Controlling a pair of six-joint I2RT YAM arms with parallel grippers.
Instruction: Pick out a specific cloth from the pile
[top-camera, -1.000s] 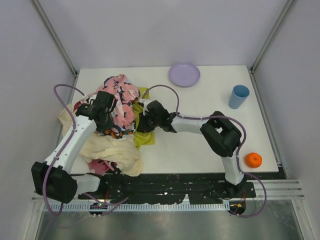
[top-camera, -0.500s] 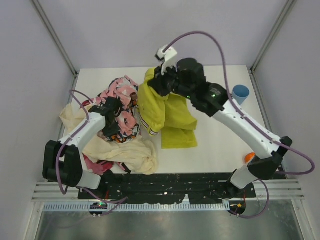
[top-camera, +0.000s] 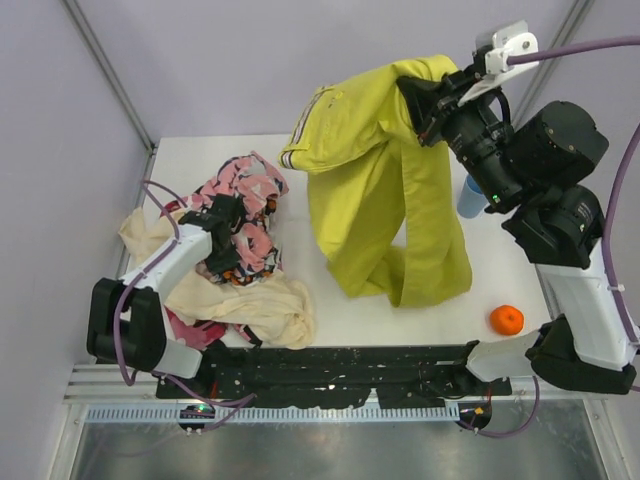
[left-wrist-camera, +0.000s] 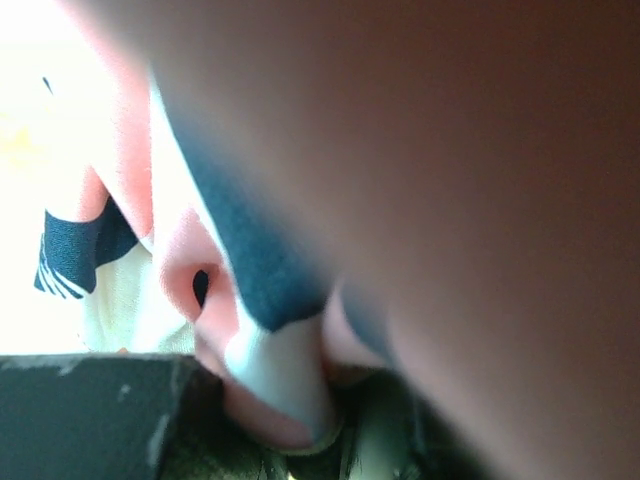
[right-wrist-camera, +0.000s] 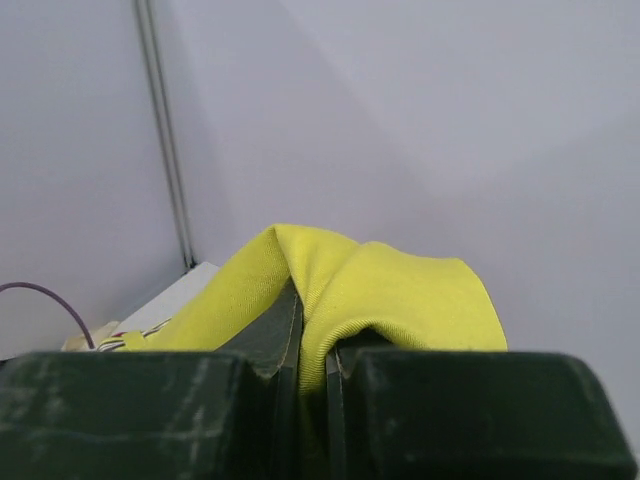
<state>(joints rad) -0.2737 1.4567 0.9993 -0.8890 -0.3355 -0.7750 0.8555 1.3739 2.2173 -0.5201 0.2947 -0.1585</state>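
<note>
Now the right hand (top-camera: 425, 100), clamped on the cloth (top-camera: 385, 190), holds it high, legs hanging straight down toward the bench (top-camera: 330, 310) just right of the pile (top-camera: 245, 255), where the left hand (top-camera: 225, 235) rests, its grip hidden.

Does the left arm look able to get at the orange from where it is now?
Probably not. The left gripper is down in the pile at the left of the table, the orange lies near its right edge, and the cloth hanging from the right gripper drapes between them.
</note>
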